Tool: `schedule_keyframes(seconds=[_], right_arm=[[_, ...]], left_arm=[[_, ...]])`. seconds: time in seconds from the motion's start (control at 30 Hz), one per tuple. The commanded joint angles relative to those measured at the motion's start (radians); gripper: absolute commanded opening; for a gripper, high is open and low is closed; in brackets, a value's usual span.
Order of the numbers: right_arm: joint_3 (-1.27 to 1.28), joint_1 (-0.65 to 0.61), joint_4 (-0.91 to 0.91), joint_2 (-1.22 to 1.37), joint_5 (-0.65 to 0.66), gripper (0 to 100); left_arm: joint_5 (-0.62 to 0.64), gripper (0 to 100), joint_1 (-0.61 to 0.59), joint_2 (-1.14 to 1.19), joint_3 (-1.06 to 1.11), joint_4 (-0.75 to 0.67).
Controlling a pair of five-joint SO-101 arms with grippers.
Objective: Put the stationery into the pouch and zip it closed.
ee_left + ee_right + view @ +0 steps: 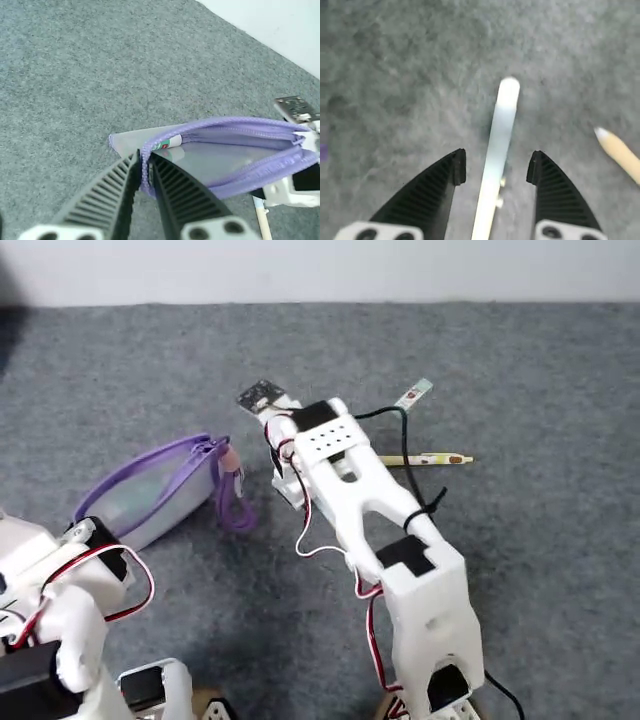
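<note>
Purple pouch [225, 155], clamped at its rim by your left gripper [144, 160] so its mouth gapes, waits while your right gripper [497, 155], jaws spread, straddles the white pen [506, 107] to pick it.

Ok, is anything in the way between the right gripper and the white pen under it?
Nothing visible. The right gripper is open with the white pen lying between its jaws on bare carpet; the pencil lies off to one side, apart.
</note>
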Motion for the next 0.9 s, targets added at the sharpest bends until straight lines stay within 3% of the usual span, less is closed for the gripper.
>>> schedule_keyframes(seconds=[0.0,0.13,0.3,0.73,0.87], right_arm=[[0.000,0.001,-0.050,0.024,0.012,20.8],[-0.002,0.022,-0.047,0.065,0.012,18.6],[-0.002,0.027,-0.038,0.041,0.012,0.3],[0.000,-0.004,0.266,-0.318,0.002,0.8],[0.000,-0.008,0.349,-0.463,-0.069,0.8]], left_arm=[[-0.009,1,-0.006,0.026,-0.031,0.002],[-0.009,1,-0.006,0.026,-0.031,0.002],[-0.009,1,-0.003,0.026,-0.031,-0.003],[-0.011,1,-0.002,0.028,-0.030,0.002],[-0.009,1,-0.002,0.028,-0.030,0.002]])
